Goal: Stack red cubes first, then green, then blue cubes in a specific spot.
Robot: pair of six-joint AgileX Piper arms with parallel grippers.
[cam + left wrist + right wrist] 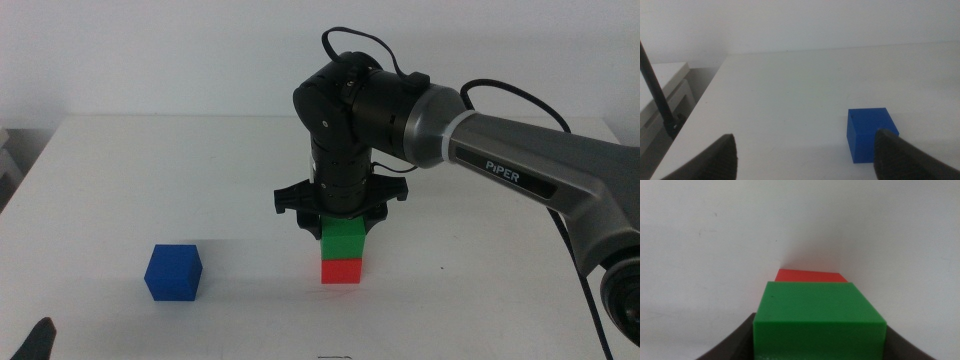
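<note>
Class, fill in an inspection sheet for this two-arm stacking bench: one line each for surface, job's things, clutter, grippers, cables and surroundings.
Surface: plain white table, unmarked.
Job's things: green cube sits on red cube, edges roughly aligned; blue cube stands alone on the table, apart from the stack.
Clutter: nothing seen.
Grippers: right gripper points straight down over the stack, a jaw either side of the green cube; the jaws are closed on it. Left gripper waits low near the front table edge, jaws wide apart, facing the blue cube.
Cables: black cable loops over the right arm's wrist.
Surroundings: white wall behind the table.
</note>
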